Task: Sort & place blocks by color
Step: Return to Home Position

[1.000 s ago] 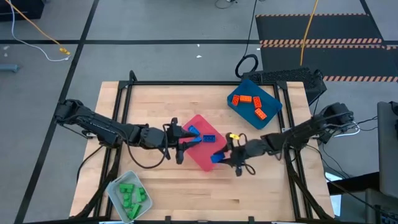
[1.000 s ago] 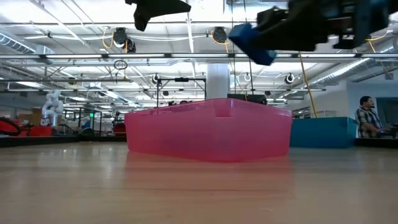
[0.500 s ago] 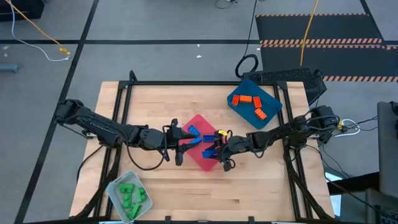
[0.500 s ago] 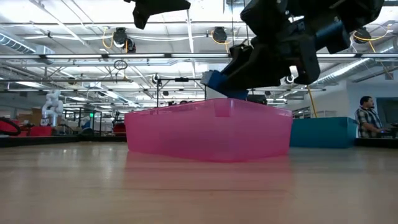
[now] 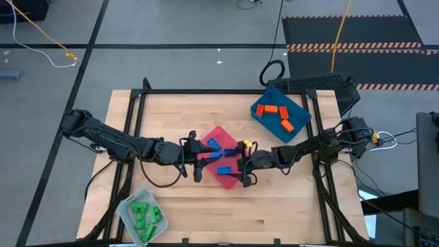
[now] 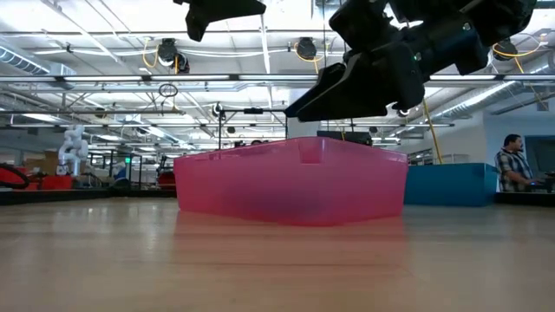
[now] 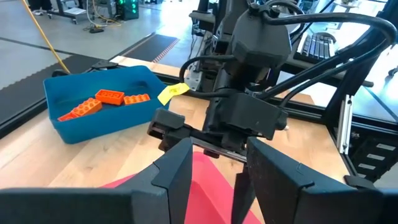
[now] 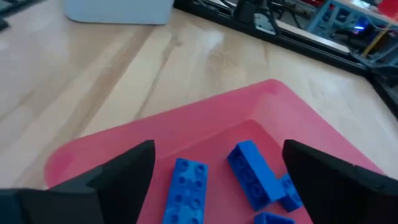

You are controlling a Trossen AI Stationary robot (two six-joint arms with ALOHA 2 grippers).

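Pink-red tray (image 5: 221, 181) sits mid-frame in the high view, blue blocks (image 5: 224, 169) loose inside it. You've got the right gripper (image 5: 241, 171) hanging over the tray's right edge, fingers spread wide with nothing between them. The right wrist view shows the blue blocks under the gap. Left gripper (image 5: 199, 156) hovers at the tray's left edge, jaws parted, empty too. Orange blocks (image 5: 274, 113) lie in the blue tray (image 5: 273, 95), upper right. Green blocks (image 5: 144, 215) sit in the grey tray (image 5: 126, 204), lower left.

no readable text, labels or numbers
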